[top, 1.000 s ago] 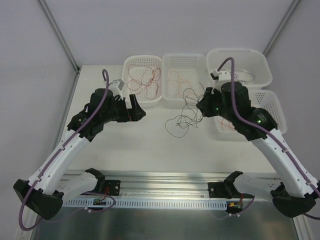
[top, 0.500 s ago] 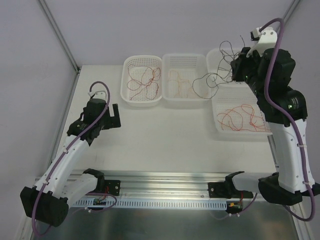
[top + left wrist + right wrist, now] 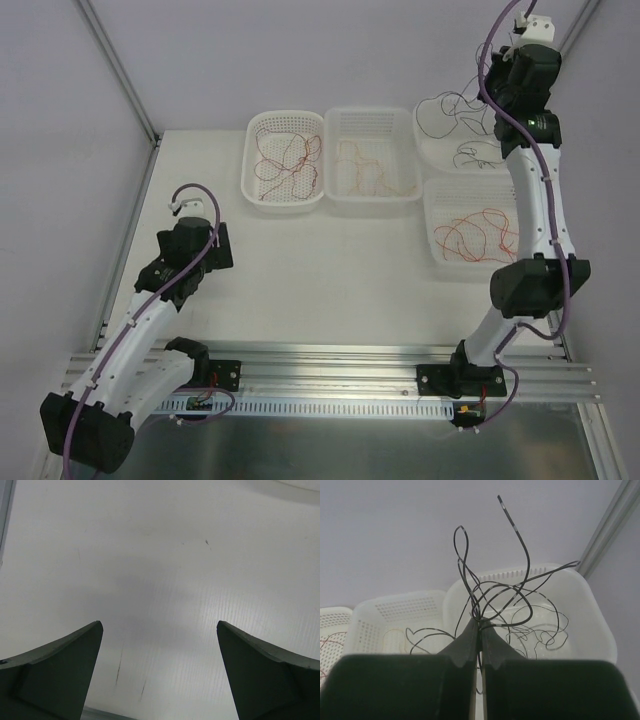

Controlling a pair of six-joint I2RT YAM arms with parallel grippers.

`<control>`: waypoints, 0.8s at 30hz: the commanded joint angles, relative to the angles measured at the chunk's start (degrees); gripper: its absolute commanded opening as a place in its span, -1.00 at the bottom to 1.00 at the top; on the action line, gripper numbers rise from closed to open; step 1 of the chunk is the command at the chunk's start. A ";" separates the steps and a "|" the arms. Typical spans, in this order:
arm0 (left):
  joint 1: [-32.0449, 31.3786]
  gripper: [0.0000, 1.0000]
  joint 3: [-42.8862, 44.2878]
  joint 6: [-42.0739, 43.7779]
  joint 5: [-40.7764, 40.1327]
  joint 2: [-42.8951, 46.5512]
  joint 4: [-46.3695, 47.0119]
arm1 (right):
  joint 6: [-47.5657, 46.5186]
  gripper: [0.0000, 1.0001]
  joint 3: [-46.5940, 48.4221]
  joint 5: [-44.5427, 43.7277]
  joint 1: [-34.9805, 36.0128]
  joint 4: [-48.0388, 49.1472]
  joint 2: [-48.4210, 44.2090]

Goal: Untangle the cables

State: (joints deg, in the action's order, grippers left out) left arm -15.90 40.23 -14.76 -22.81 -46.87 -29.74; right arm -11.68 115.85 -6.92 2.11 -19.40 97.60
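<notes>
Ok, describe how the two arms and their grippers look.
Both the left arm and right arm have white link shells, black joint housings and a purple cable running along them. A green light glows on the right arm. The left gripper and right gripper have dark, wedge-shaped fingers.

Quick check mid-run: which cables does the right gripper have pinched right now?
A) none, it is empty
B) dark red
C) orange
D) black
D: in the right wrist view the right gripper is shut on a bunch of thin black cables, which loop up from between its fingertips.
</notes>
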 commanded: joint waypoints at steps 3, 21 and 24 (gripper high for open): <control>0.34 0.98 -0.15 0.17 -2.59 -2.26 2.40 | 4.91 -0.99 6.49 3.49 -5.52 10.69 9.95; 0.78 0.98 0.38 1.32 -1.36 -4.20 3.10 | 10.37 0.94 4.82 4.72 -11.78 2.54 12.28; 0.78 0.98 0.03 1.05 -1.97 -1.47 3.02 | 10.63 0.94 3.25 5.51 -11.78 -0.89 5.53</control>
State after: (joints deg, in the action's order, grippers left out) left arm -15.64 40.23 -14.04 -24.51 -51.22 -27.88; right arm -1.37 118.76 -2.42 -9.76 -18.92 115.92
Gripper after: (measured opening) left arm 0.992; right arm 0.971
